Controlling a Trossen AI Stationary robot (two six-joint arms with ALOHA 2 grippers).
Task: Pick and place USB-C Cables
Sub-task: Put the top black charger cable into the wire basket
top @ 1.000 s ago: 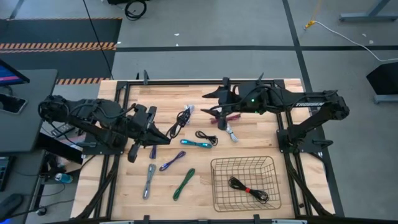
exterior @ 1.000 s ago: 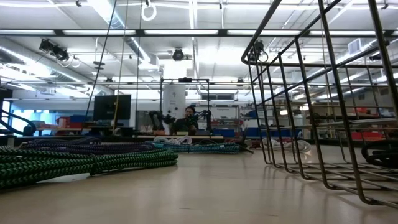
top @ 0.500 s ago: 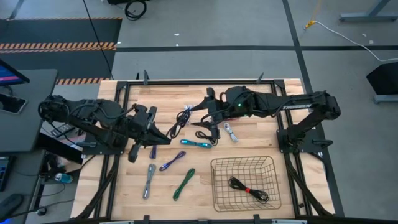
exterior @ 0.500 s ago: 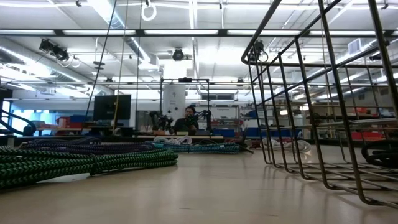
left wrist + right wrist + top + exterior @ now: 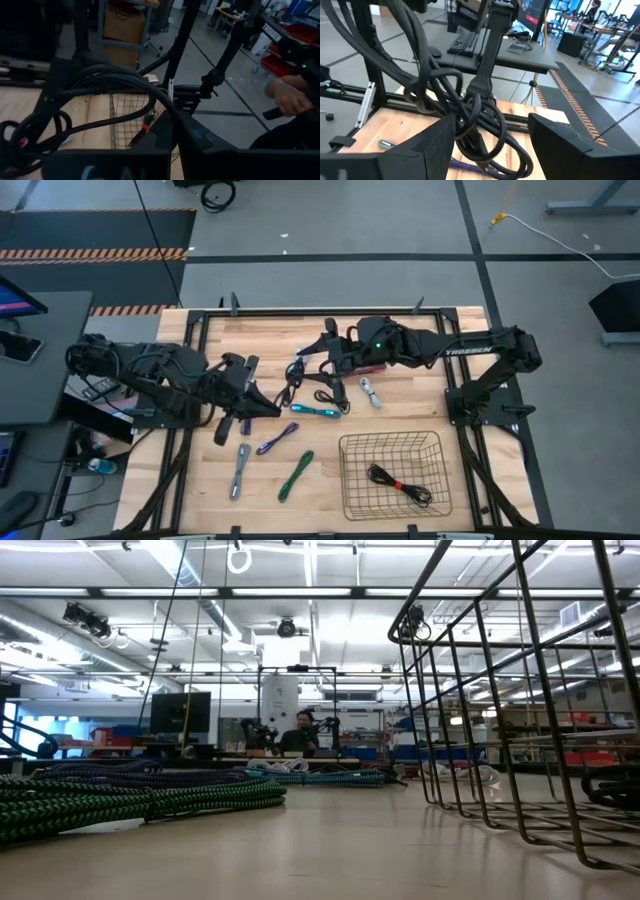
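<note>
My right gripper [image 5: 322,366], jaws wide and empty, has swung left across the table to beside the black cable [image 5: 291,373]; left gripper [image 5: 262,406] stays shut on it, so a handover looks imminent.

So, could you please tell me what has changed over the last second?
The right gripper, open, swung left across the table from near the red cable to beside the black cable in the left gripper. The left gripper, shut, edged slightly right. The basket and the cables on the table stayed put.
</note>
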